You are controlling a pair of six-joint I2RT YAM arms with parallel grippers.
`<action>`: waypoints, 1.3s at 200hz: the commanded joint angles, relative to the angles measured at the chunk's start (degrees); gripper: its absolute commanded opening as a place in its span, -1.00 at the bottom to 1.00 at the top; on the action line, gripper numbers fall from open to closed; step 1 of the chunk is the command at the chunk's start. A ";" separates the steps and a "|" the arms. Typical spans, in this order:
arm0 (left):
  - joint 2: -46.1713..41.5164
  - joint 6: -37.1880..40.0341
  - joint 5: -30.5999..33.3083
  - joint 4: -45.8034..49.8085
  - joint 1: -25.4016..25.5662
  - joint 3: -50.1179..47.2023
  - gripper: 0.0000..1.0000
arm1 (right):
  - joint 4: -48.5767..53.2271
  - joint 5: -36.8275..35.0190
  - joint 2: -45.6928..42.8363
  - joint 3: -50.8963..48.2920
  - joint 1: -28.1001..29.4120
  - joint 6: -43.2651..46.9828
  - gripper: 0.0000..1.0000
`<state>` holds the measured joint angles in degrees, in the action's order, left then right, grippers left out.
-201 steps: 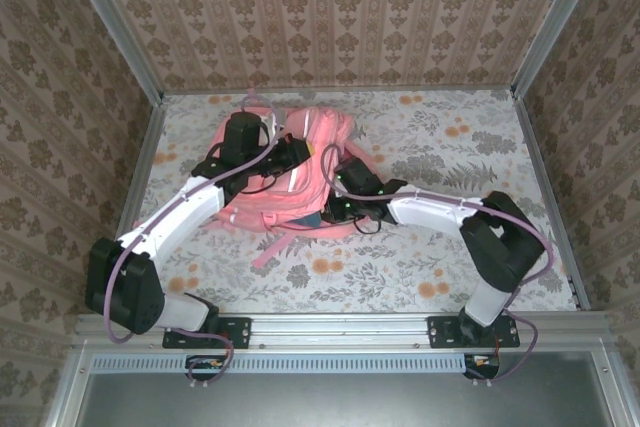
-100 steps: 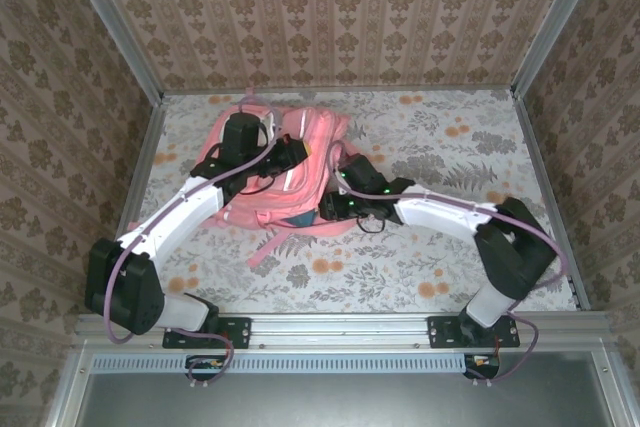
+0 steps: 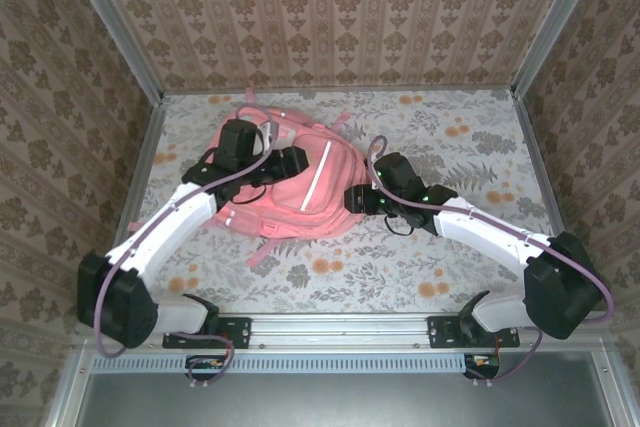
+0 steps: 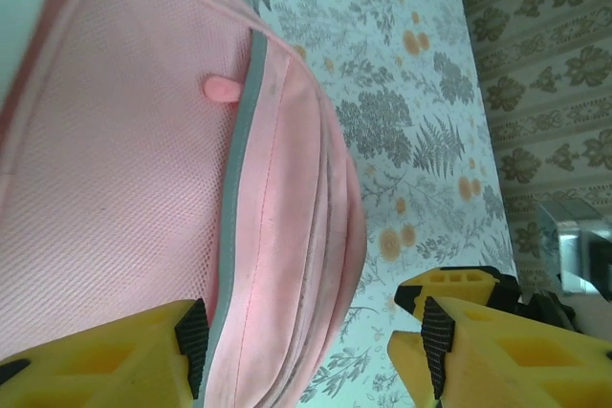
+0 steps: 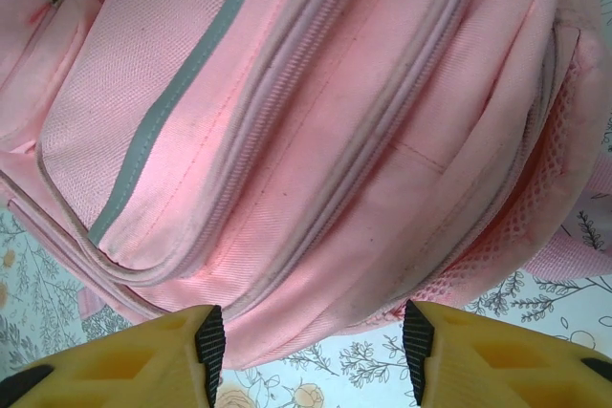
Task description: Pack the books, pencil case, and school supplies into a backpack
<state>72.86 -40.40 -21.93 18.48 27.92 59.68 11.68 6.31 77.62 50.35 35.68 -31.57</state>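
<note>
Backpack, overhead: now lying flat and front up on the desk, no longer bunched upright. The left fingers are over its middle and the right fingers at its side.

Left wrist: the fingers have parted, with fabric loose between them and unclamped.

Right wrist: the fingers are apart and empty, the backpack just beyond them. Zips appear shut, so packing is judged complete

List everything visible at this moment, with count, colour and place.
backpack: one, pink with a pale stripe, lying mid-table.
table: one, pale floral cover, under the backpack.
walls: three, beige patterned wallpaper, around the table.
rail: one, silver, near edge.
arms: two, white and black, left arm and right arm, reaching from the rail to the backpack.
left gripper: one, yellow fingers, open, over the backpack's middle.
right gripper: one, yellow fingers, open, at the backpack's right side.
</note>
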 commanded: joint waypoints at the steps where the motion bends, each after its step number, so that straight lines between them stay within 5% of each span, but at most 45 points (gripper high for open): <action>1: -6.74 1.46 4.80 5.91 -1.40 -3.28 0.25 | 0.66 -1.30 -1.41 -0.51 0.95 -0.89 0.13; 36: -17.95 -2.74 12.24 11.31 -6.27 -13.41 0.20 | 0.82 -2.06 -1.34 -0.57 3.23 -1.81 0.15; 85: -29.16 -10.11 12.83 10.01 -11.30 -29.09 0.14 | -0.93 -3.03 -0.26 -2.00 7.74 -4.10 0.15; 178: -20.68 -13.11 11.25 -7.59 -18.36 -38.61 0.16 | -3.35 -3.48 6.31 0.54 12.50 -5.25 0.15; 231: -16.69 -11.43 10.63 -12.42 -18.81 -36.42 -0.98 | -4.42 -4.91 11.13 2.58 12.82 -5.54 0.12; 260: -18.43 -14.29 8.75 -12.90 -16.71 -36.31 -1.00 | -2.72 -7.80 12.75 5.44 10.96 -3.48 -0.01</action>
<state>55.88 -52.84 -11.92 8.56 9.74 21.41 8.67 2.33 88.92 52.03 48.12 -36.29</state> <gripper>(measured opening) 0.049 0.506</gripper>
